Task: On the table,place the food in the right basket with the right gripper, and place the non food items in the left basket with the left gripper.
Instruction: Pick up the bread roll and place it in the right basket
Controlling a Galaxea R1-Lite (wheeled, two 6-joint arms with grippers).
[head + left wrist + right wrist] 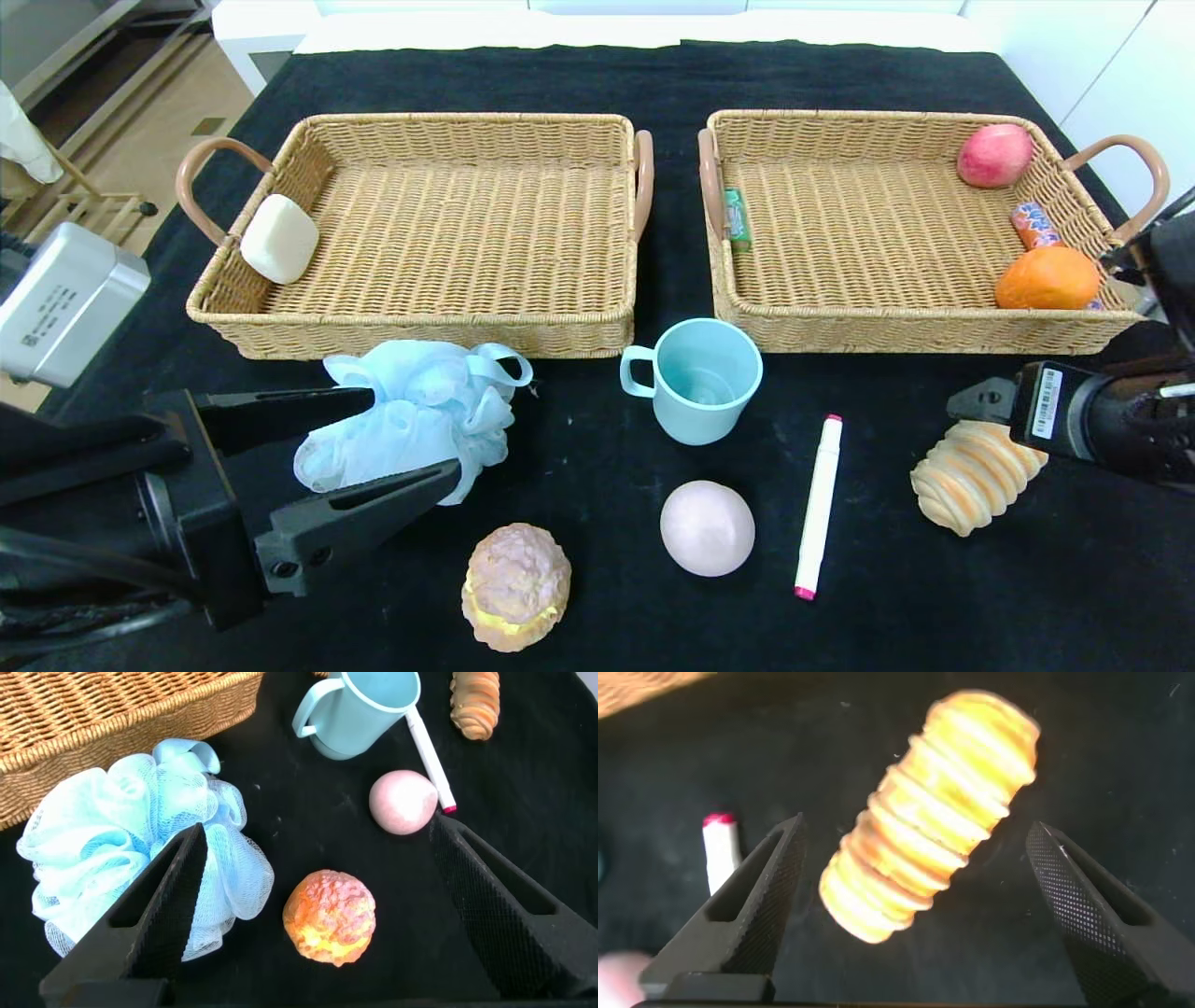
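My left gripper [411,434] is open at the front left, its fingers in the air near the light blue bath pouf [411,415]. In the left wrist view the gripper [318,829] is above the table, with the pouf [131,849] at one finger and a cream puff [329,917] between the fingers. My right gripper [976,415] is open above the ridged bread roll [976,476]. The roll [934,812] lies between the open fingers in the right wrist view, where the gripper [915,826] is empty. The left basket [420,322] holds a white soap [279,239].
The right basket [934,331] holds an apple [994,155], an orange [1047,278], a candy [1034,225] and a green pack [738,219]. A teal mug [695,378], a marker [818,504], a pink ball [707,527] and the cream puff [515,585] lie on the black table.
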